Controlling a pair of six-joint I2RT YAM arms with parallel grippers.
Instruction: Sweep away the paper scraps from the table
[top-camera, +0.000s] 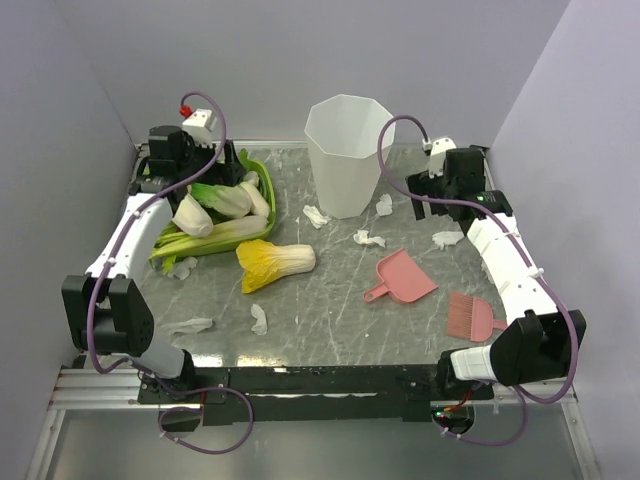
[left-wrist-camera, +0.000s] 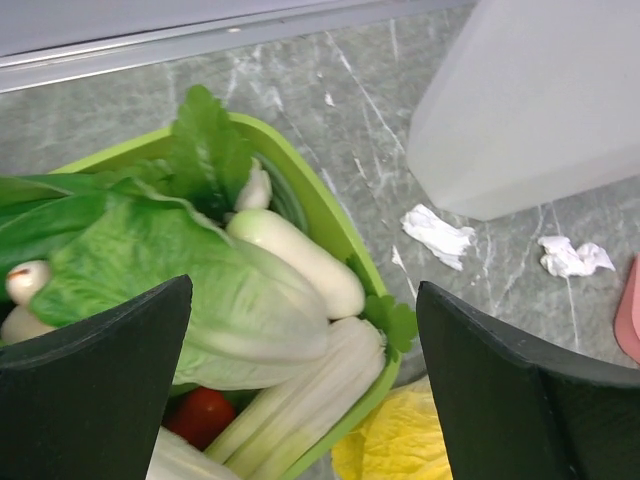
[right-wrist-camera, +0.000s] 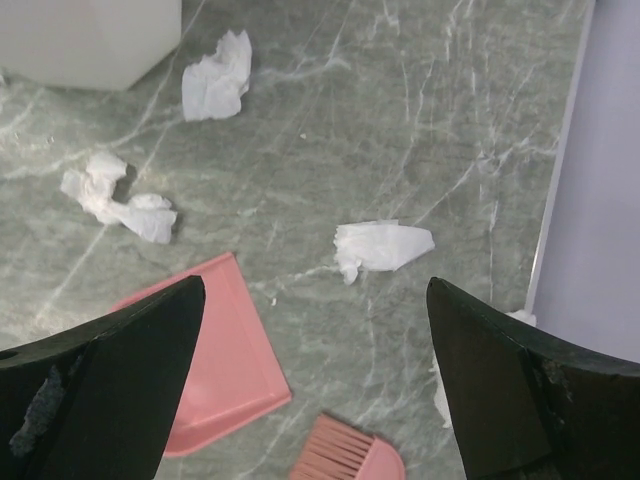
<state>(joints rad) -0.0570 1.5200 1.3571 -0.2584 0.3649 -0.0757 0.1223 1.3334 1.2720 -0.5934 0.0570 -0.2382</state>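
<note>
Eight paper scraps (top-camera: 369, 238) litter table (top-camera: 330, 320), near-left one stretched left-right; one pink dustpan (top-camera: 405, 277), one brush (top-camera: 472, 316); left gripper (left-wrist-camera: 303, 300), right gripper (right-wrist-camera: 315, 290) both spread wide, empty

**Eight white wads strewn over grey marble**

The flat grey marble-patterned table (top-camera: 330, 300), whitish-veined and metal-rimmed, lies level. Small crumpled white tissue-like paper scraps (top-camera: 369, 238) are scattered across it — eight show from above, all loose and apart from one another. Five sit in the far right half: one scrap (top-camera: 316, 215) and a second scrap (top-camera: 384, 205) toward the far middle, one just right of centre, and a flatter scrap (top-camera: 447, 239) and another near the right rim. Three lie on the left — a mid-left wad (top-camera: 183, 266), a flattened wad (top-camera: 190, 325) and a narrow wad (top-camera: 259, 319) nearer the front edge.
</note>
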